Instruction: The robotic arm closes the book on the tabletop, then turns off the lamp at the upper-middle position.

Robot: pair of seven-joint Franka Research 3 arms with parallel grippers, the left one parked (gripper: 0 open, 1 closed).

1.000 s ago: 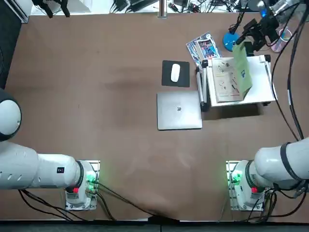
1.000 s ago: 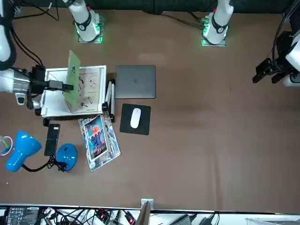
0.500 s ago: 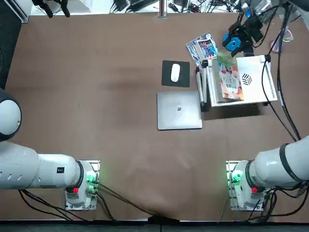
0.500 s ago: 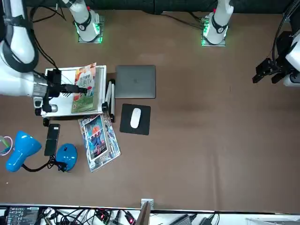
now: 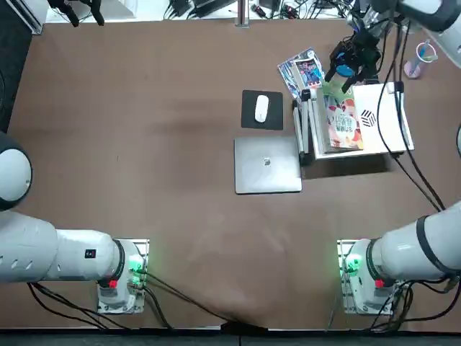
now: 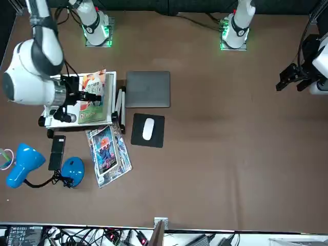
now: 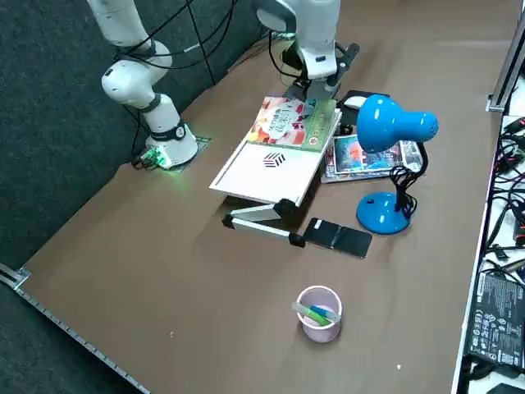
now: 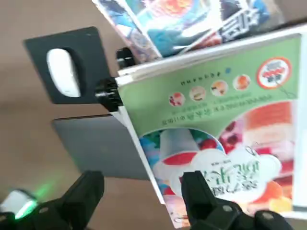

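The book [image 5: 343,121] lies closed on the white board [image 7: 257,174], its green and pink-red cover facing up; the board is raised above the brown bench [image 5: 166,144] and slopes, with bare white surface and a black striped logo showing beside the cover. The right gripper [image 8: 142,184] is open, its two fingers well apart with nothing held between them; it hangs above the book's green end, at the side towards the lamp [image 7: 381,215]; whether it touches the cover cannot be told. The lamp stands upright on its round blue base on the bench, beyond the board as the top view looks, its blue head tilted over on a black bendy stem; a black phone [image 6: 57,152] lies between the board and the lamp's base. The glossy comic-like booklet [image 6: 109,155] lies beside the board; the closed grey laptop [image 5: 267,164] sits on the board's left in the top view, near the black pad [image 5: 249,109] that carries a white mouse [image 5: 261,109]; a pinkish cup [image 7: 320,328] holding green and blue pens [image 7: 316,314] stands apart from the lamp.
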